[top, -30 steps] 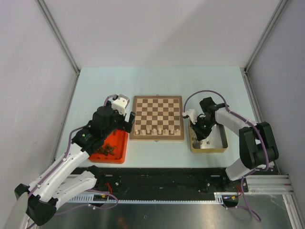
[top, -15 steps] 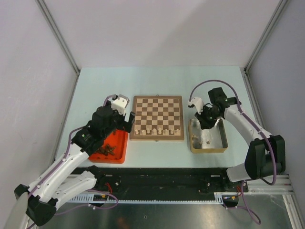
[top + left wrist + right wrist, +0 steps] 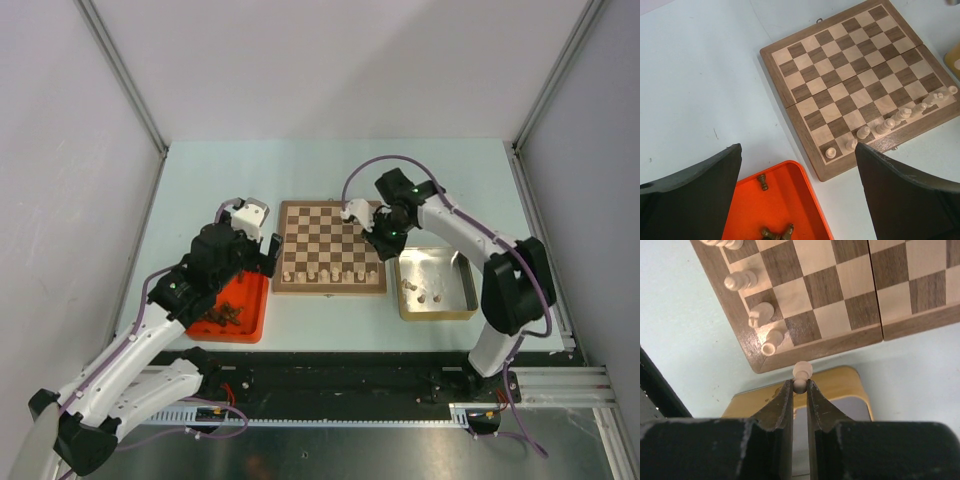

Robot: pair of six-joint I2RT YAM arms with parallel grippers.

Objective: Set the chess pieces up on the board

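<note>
The top camera sits high up behind the arms and looks down on the whole table [image 3: 200, 180] from far away. The left wrist camera hangs by the board's [image 3: 860, 85] near left corner and looks down past its own dark fingers [image 3: 690, 200] at most of the board and a corner of the red tray [image 3: 795, 200]. The right wrist camera is very close, looking along its fingers at the board's near right corner and the gold tin's [image 3: 840, 382] rim. All three see pale chess pieces [image 3: 890, 122] along the board's near edge
</note>
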